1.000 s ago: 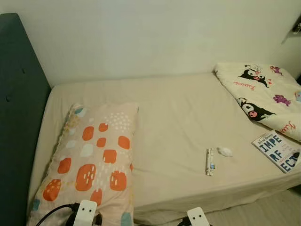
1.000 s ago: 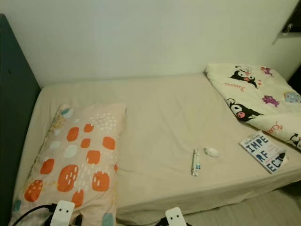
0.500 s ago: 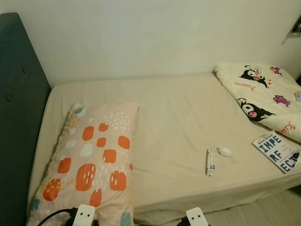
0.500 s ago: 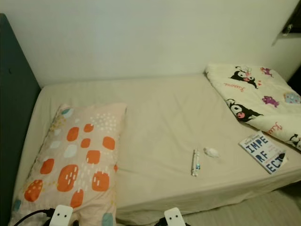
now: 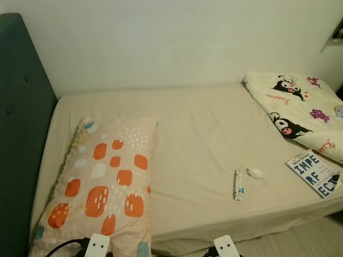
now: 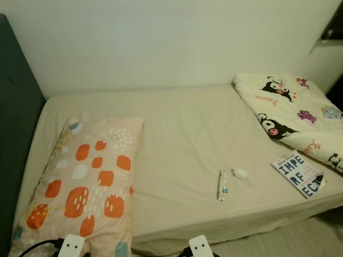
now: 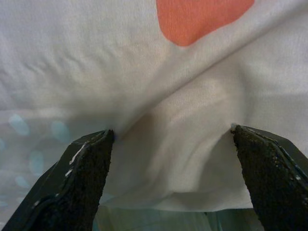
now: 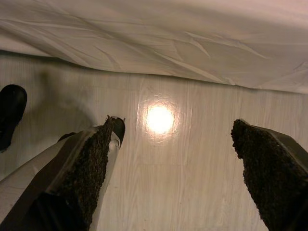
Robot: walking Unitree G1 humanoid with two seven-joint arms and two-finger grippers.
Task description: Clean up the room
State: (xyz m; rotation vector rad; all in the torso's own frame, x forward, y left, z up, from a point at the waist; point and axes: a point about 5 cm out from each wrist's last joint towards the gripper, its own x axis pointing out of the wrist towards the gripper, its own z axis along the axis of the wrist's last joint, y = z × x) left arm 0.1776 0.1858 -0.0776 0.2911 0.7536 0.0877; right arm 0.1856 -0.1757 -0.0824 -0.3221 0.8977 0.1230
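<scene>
The frame cut off the cartoon-printed cream blanket [image 5: 300, 110] at the beige-sheeted bed's [image 5: 198, 139] right edge, while the released left pincer [image 7: 168, 159] pressed the orange-spotted pillow [image 5: 104, 176] and the released right pincer [image 8: 173, 159] hung over pale wood-look floor [image 8: 163, 192].

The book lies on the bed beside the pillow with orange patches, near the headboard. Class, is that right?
Not quite. The book lies on the bed, but at the far end from the pillow, beside the cartoon blanket. The left eye view shows it.

Dim warm light, sharp pics; glare spot on floor [image 8: 160, 119].
</scene>
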